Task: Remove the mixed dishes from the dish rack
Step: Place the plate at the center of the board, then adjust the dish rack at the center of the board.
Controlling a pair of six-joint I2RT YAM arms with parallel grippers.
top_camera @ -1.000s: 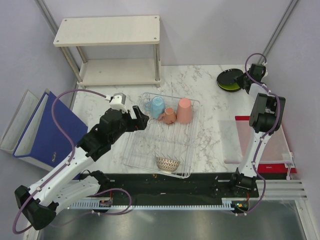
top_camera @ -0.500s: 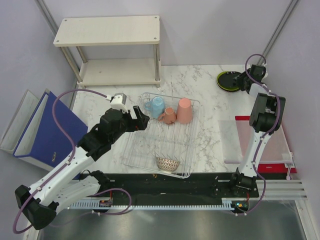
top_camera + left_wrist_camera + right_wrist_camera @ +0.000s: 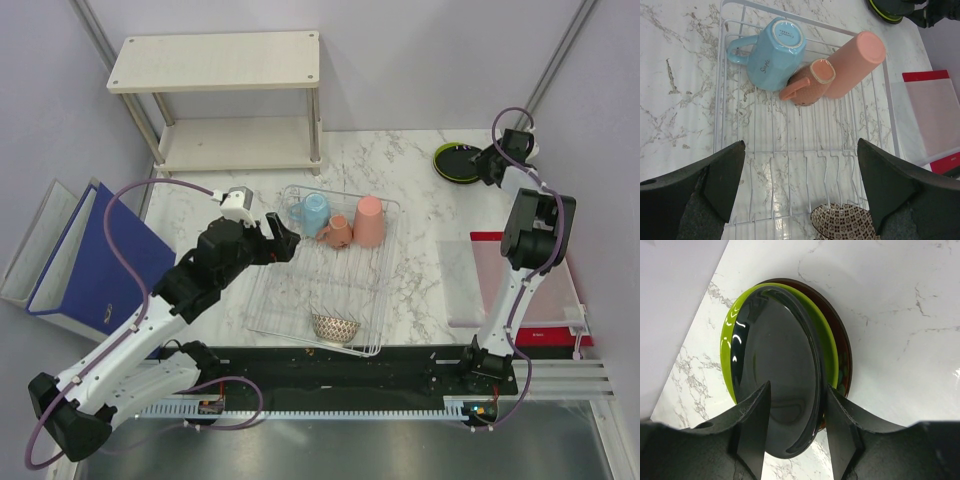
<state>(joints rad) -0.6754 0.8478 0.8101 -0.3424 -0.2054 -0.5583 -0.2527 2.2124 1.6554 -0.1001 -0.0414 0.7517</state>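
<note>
The wire dish rack (image 3: 385,290) lies mid-table and fills the left wrist view (image 3: 735,30). In its far end lie a light blue cup (image 3: 314,213) (image 3: 772,55), a small salmon cup (image 3: 337,232) (image 3: 812,82) and a tall salmon cup (image 3: 369,221) (image 3: 855,62). The net-patterned bowl (image 3: 335,326) (image 3: 845,225) sits at its near end. My left gripper (image 3: 280,243) (image 3: 801,145) hovers open and empty over the rack's left side. My right gripper (image 3: 483,165) (image 3: 798,387) is open, straddling the near rim of the black plate (image 3: 775,350), which lies on the lime green plate (image 3: 827,350) and the red-brown plate (image 3: 842,340).
A two-tier beige shelf (image 3: 215,60) stands at the back left. A blue binder (image 3: 100,260) lies off the table's left edge. A red board (image 3: 530,280) under a translucent sheet lies at the right. The plate stack (image 3: 458,160) is at the back right corner.
My right gripper has let go of the black plate, which has settled onto the green plate, and the gripper has shifted slightly. The left arm has barely moved.
</note>
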